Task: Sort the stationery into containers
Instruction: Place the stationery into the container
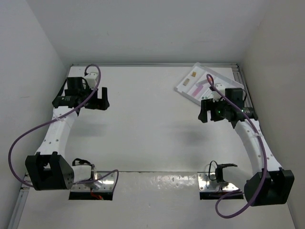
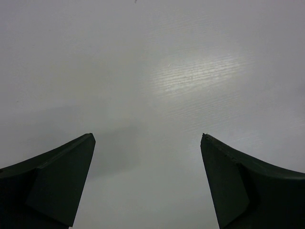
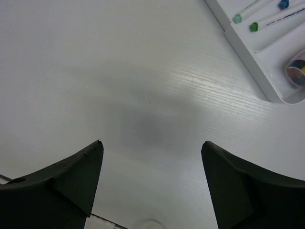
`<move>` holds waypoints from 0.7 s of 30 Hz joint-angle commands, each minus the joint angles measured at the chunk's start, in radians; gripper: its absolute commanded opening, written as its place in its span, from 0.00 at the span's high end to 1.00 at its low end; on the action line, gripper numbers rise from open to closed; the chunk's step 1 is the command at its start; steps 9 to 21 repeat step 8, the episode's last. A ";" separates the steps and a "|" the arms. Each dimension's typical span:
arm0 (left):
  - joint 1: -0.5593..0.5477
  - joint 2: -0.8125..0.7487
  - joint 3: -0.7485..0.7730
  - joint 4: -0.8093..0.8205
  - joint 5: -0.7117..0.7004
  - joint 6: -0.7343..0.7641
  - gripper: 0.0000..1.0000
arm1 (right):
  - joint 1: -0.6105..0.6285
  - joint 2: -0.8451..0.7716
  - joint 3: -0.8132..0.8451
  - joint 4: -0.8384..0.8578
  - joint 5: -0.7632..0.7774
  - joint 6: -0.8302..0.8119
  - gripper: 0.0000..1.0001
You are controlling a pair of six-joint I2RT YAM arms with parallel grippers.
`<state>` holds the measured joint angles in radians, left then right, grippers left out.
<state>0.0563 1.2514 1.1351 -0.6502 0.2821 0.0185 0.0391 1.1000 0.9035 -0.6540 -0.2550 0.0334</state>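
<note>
The white divided tray lies tilted at the far right of the table. In it I see a beige eraser block, a lilac stick and a pink pen. The right wrist view shows the tray's corner with two green-capped pens and a blue-tipped one. My right gripper is open and empty, over bare table just in front of the tray. My left gripper is open and empty at the far left.
A small clear cup with coloured bits sits in the tray's end compartment. White walls close the table at the back and both sides. Two metal mounting plates lie at the near edge.
</note>
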 commanded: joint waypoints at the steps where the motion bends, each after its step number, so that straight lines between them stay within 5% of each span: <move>1: 0.007 -0.066 -0.053 0.047 -0.032 0.003 0.00 | -0.010 -0.034 0.031 0.045 -0.016 0.051 0.18; 21: 0.008 -0.127 -0.090 0.063 -0.049 0.004 0.00 | -0.019 -0.034 0.031 0.056 -0.021 0.065 0.18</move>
